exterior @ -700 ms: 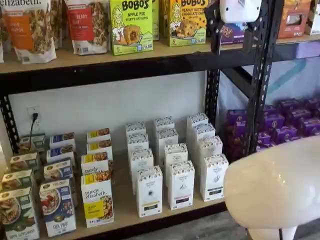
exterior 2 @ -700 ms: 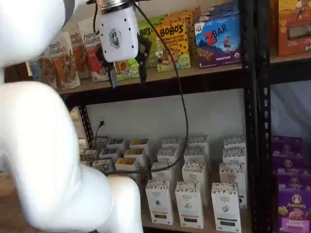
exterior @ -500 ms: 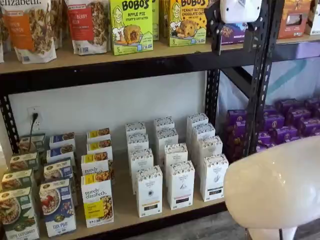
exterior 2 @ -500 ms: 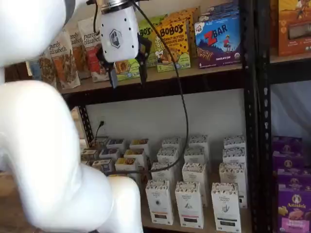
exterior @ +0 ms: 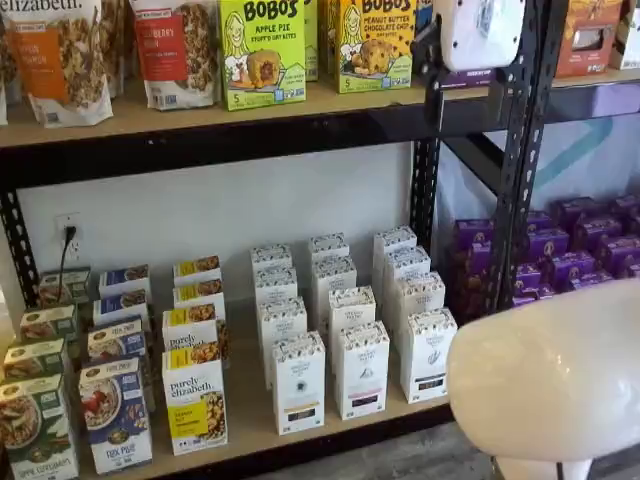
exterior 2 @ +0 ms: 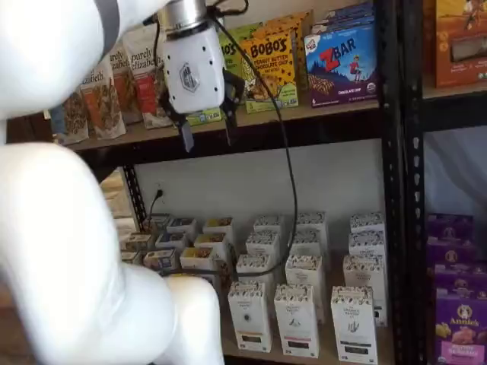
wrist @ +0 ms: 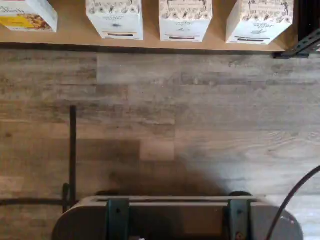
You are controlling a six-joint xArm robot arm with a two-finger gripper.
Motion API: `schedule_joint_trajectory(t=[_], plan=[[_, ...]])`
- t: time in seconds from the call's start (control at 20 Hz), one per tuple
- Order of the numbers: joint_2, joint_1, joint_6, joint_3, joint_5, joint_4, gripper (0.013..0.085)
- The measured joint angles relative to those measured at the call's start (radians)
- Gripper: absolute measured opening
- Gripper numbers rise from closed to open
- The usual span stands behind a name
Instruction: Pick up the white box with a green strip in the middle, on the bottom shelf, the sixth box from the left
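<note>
The white box (exterior: 428, 355) is a tall narrow carton with a speckled top, rightmost in the front row on the bottom shelf (exterior: 250, 425). It also shows in the other shelf view (exterior 2: 354, 323) and in the wrist view (wrist: 260, 17), beside the black rack post. Two similar white cartons stand to its left. My gripper (exterior 2: 207, 135) hangs high up in front of the upper shelf's beam, far above and to the left of the box. Its white body (exterior: 480, 30) carries two black fingers with a plain gap between them, open and empty.
Green, blue and Purely Elizabeth cereal boxes (exterior: 195, 400) fill the shelf's left part. Bobo's boxes (exterior: 262, 50) stand on the upper shelf behind the gripper. A black rack post (exterior: 515, 200) separates purple boxes (exterior: 570, 250) from the white cartons. My white arm (exterior 2: 61, 243) bulks in front; a cable (exterior 2: 288, 175) hangs down. Wood floor (wrist: 175, 125) lies below.
The gripper has shifted slightly to the right and a little lower in front of the upper shelf. The boxes have not moved.
</note>
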Motion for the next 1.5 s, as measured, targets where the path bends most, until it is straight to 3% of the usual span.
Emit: schedule_joint_trajectory(t=[0.6, 1.15, 1.5], plan=[[-0.017, -0.081, -0.078, 0.263, -0.259, -0.015, 0.085], [0.077, -0.132, -0.124, 0.436, -0.496, -0.023, 0.085], [0.159, -0.159, -0.145, 0.525, -0.69, -0.03, 0.085]])
